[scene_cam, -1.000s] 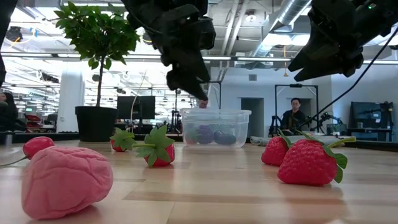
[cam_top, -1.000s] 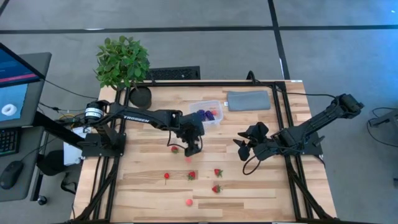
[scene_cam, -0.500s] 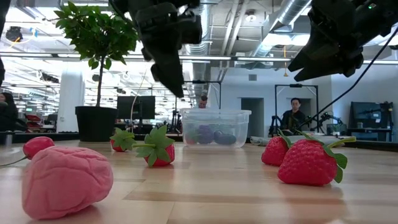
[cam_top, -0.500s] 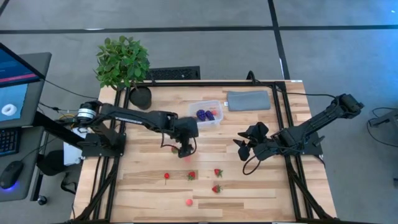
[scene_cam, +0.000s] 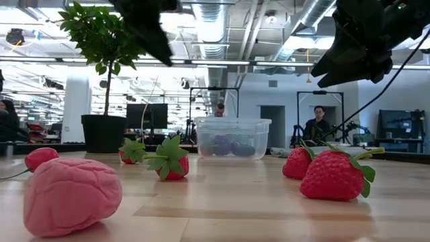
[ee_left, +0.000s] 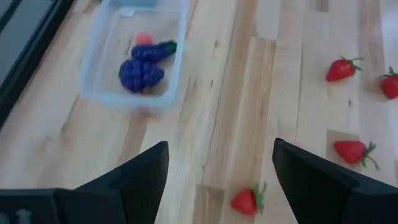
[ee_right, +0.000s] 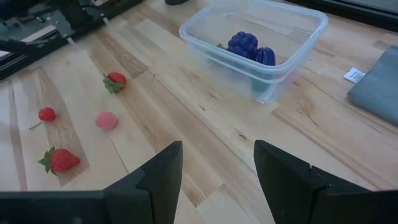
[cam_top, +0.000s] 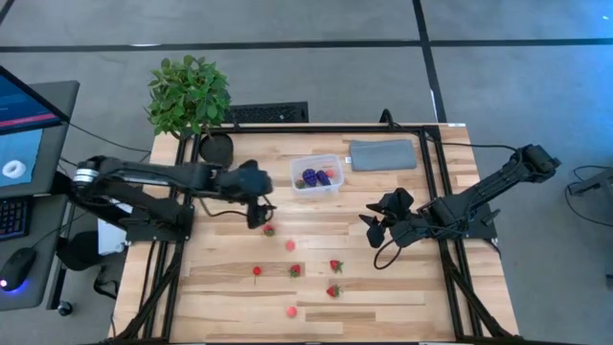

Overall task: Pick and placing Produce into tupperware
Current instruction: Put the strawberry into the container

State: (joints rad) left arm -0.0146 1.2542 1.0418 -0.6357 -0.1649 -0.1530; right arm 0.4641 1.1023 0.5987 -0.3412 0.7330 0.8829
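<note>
Desk (cam_top: 383, 287): pale wood planks, dark frame; we list its contents by size.

Potted plant (cam_top: 189, 96): far left corner.

Left arm's fingers (cam_top: 257, 213): left of centre, spread wide, holding nothing, above the desk just left of a strawberry (cam_top: 270, 230).

Right arm's fingers (cam_top: 372, 228): waiting right of centre, parted, empty.

Grey pad (cam_top: 382, 154): far right.

Tupperware (cam_top: 316, 175): far centre, just left of the pad; we count two dark purple pieces (ee_left: 142, 68), a small red piece (ee_left: 144, 38) and a partly hidden one inside.

Loose produce (cam_top: 295, 270): strawberries and small red or pink pieces scattered on the near half, well apart from the tupperware.
</note>
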